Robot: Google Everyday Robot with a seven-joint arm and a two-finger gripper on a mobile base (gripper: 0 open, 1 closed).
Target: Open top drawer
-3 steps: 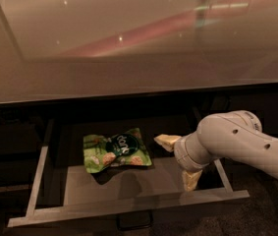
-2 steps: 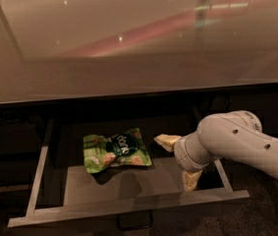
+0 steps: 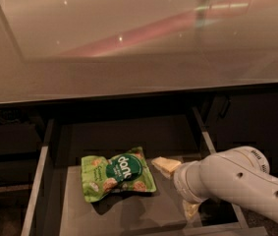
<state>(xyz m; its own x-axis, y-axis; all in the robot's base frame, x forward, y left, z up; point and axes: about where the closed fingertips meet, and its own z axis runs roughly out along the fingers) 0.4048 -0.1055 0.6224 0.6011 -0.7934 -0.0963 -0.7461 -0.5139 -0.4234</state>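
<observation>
The top drawer (image 3: 39,180) stands pulled out from under the front edge of the counter (image 3: 128,73), about midway between the counter's front-left and front-right corners. Its pale grey side rims and pale floor are in plain sight, and its far end is lost in shadow beneath the counter's front edge. Its dark front is mostly cut off at the bottom of the view.

The tool (image 3: 174,188) is inside the drawer, on the side nearer the counter's front-right corner. It sits at the end of a white arm (image 3: 241,181) that comes in from the lower right. Its 2 cream fingers (image 3: 164,165) are spread wide apart with nothing between them: 1 points toward the counter's front-left corner, and the other points down, away from the counter's front edge.

A green snack bag (image 3: 118,175) with a round dark label lies flat on the drawer floor. It is left of the tool, and its right end lies just beside the nearer finger; I cannot tell whether they touch.
</observation>
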